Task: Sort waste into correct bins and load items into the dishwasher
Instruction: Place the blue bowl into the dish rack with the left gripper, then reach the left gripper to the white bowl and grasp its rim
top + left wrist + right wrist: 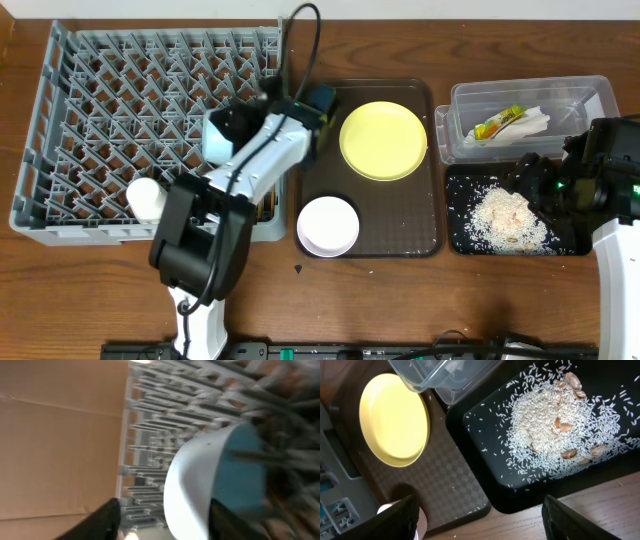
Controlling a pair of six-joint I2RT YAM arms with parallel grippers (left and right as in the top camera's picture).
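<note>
My left gripper (238, 126) (162, 522) is over the grey dish rack (100, 90). Its fingers are spread on either side of the rim of a light blue bowl (216, 142) (235, 467), which stands on edge among the pegs. There is a gap between the bowl and the left finger. A white cup (145, 196) is in the rack's front. My right gripper (530, 168) (480, 520) is open and empty above the black tray (460, 235) (485, 485) of rice (510, 215) (555, 425). The clear tub (590, 95) holds the wrapper packet (498, 124) and napkin (537, 121). The chopsticks are not visible.
A brown serving tray (400, 215) (445, 490) in the middle carries the yellow plate (383, 140) (392, 420) and the pinkish-white bowl (328, 225). The left arm lies across the rack's right side. Cardboard (60, 440) stands beyond the rack.
</note>
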